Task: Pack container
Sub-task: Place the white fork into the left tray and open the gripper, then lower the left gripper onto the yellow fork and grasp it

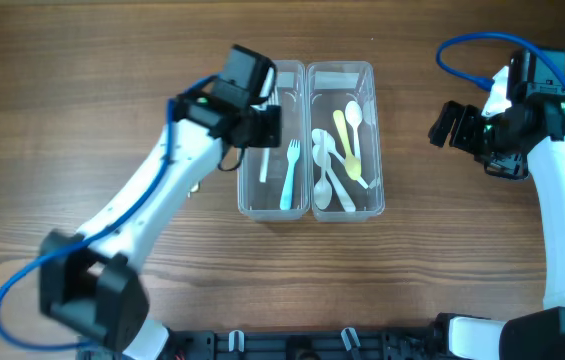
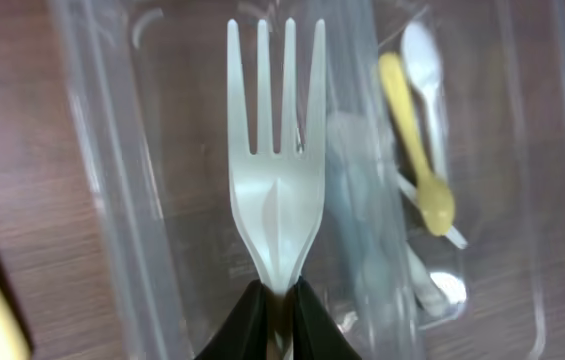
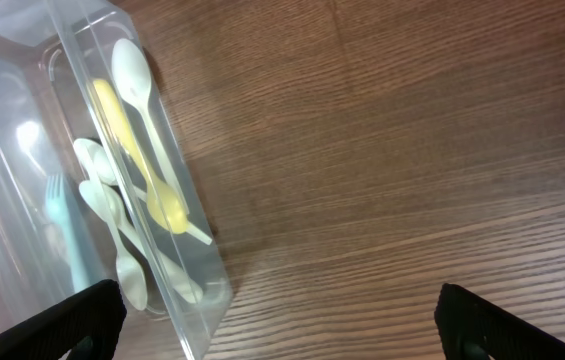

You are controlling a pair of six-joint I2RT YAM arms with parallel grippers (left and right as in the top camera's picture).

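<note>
A white fork (image 2: 274,190) was held by its handle between the pinched fingers of the left gripper (image 2: 280,300), tines pointed away from the wrist, over the left-hand bin (image 1: 245,195) of two clear bins set side by side at upper centre of the overhead frame. A blue fork (image 1: 289,175) was seen lying in that bin. A yellow spoon (image 1: 346,140) and several white spoons (image 1: 324,175) were piled in the right-hand bin (image 1: 376,140). The right gripper (image 1: 452,125) was spread wide and empty over the table (image 1: 482,260) at upper right, well apart from the bins
</note>
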